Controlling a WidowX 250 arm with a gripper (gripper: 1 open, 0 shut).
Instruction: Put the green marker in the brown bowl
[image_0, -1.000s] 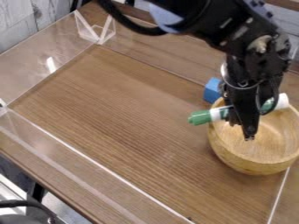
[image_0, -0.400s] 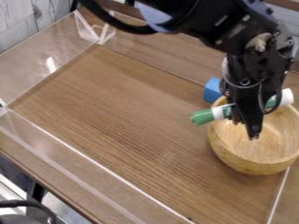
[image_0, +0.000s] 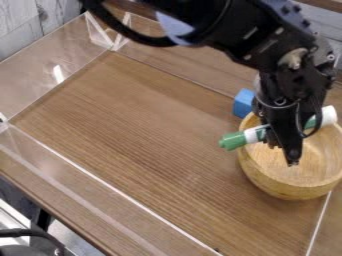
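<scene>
The green marker (image_0: 246, 136) hangs tilted over the left rim of the brown bowl (image_0: 267, 180). Its dark green cap pokes out past the rim to the left, and its white barrel rises to the right behind the fingers. My gripper (image_0: 291, 156) points steeply down over the bowl and is shut on the marker's barrel. The thin fingertips reach below the marker into the bowl's opening. The wooden bowl sits at the right of the table, and its inside shows nothing else.
A small blue block (image_0: 245, 101) lies just behind the bowl to the left. Clear acrylic walls (image_0: 60, 72) fence the wooden tabletop (image_0: 127, 120). The foot of one clear wall runs close to the bowl at the lower right.
Gripper and marker have moved slightly down over the bowl's left rim. The arm's upper part has also shifted a little in the picture.
</scene>
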